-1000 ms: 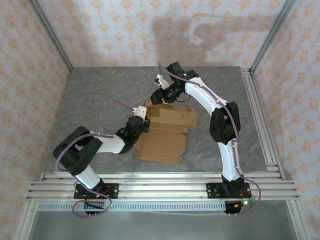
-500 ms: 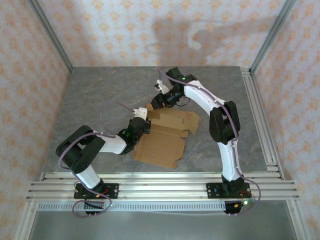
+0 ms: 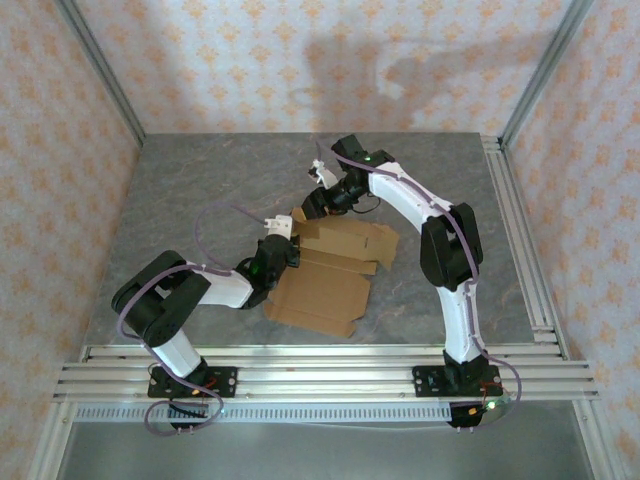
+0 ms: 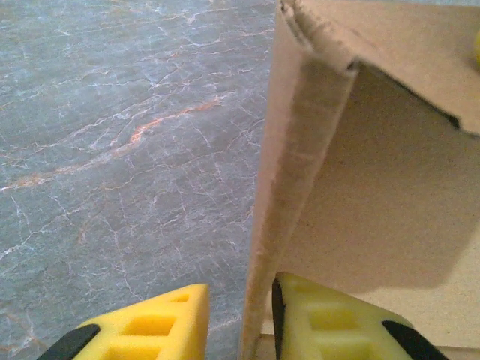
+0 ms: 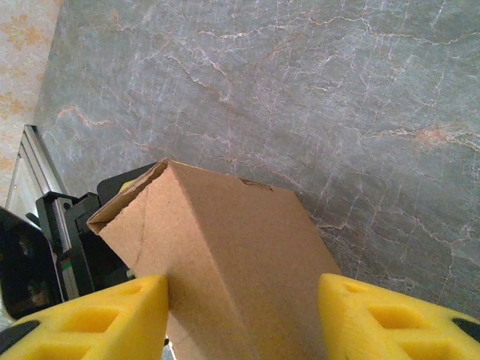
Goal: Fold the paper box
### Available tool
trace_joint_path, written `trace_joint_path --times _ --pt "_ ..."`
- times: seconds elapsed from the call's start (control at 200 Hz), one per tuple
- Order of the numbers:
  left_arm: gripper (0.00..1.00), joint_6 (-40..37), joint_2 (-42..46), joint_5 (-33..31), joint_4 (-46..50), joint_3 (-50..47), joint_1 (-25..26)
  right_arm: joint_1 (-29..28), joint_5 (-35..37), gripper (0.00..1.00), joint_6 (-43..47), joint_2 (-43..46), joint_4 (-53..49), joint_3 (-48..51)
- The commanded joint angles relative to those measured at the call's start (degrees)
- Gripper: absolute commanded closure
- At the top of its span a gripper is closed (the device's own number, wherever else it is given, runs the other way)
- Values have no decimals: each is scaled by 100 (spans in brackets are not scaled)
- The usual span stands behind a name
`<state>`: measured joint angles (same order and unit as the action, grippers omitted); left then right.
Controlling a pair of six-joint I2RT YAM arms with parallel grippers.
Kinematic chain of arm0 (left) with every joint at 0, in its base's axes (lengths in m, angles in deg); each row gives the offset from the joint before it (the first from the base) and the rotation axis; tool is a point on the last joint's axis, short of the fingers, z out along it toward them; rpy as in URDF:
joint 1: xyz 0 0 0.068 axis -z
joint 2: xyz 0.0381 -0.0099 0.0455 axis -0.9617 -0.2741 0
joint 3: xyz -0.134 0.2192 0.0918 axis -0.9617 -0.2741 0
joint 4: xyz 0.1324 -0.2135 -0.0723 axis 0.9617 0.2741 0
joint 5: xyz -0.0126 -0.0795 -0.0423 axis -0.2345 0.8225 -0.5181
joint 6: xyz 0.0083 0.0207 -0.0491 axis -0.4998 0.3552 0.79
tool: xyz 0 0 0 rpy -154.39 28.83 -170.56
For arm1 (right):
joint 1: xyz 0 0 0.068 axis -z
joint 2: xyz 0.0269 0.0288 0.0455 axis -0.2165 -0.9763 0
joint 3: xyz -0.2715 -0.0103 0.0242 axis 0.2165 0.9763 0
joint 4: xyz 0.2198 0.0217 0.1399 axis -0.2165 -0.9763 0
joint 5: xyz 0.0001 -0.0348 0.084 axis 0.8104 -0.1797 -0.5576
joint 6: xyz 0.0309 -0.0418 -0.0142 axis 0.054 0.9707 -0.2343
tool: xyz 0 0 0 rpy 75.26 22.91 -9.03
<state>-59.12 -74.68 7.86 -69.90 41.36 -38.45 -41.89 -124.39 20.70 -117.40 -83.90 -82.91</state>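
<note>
The paper box (image 3: 335,270) is a brown cardboard sheet, partly folded, lying mid-table with its far-left flaps raised. My left gripper (image 3: 288,243) sits at the box's left edge. In the left wrist view the left gripper (image 4: 240,330) is open and straddles an upright wall of the paper box (image 4: 292,165); the right pad (image 4: 330,322) touches the cardboard, while the left pad stands slightly apart. My right gripper (image 3: 318,200) hovers over the far-left corner. In the right wrist view the right gripper (image 5: 244,322) is half open around a raised, creased flap of the paper box (image 5: 225,262).
The grey marble table (image 3: 200,190) stretches around the box. Aluminium rails (image 3: 320,365) run along the near edge and another rail (image 3: 515,230) along the right side. Patterned walls enclose the back and sides.
The box's near part has slid slightly left and turned. The right gripper has dropped a little closer to the raised flap. Over the last half second almost nothing moved.
</note>
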Motion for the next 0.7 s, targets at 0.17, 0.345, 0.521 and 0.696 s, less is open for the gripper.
trace_joint_path --times 0.17,0.345,0.521,0.696 --pt "56 66 347 -271 98 -205 5 -67 461 49 193 152 -277 43" --pt "48 106 500 -194 47 -340 5 -63 574 50 220 176 -328 42" --pt "42 117 638 -128 100 -420 5 -84 759 51 243 209 -378 52" --pt "44 134 712 -51 145 -440 -30 -113 763 51 253 237 -389 65"
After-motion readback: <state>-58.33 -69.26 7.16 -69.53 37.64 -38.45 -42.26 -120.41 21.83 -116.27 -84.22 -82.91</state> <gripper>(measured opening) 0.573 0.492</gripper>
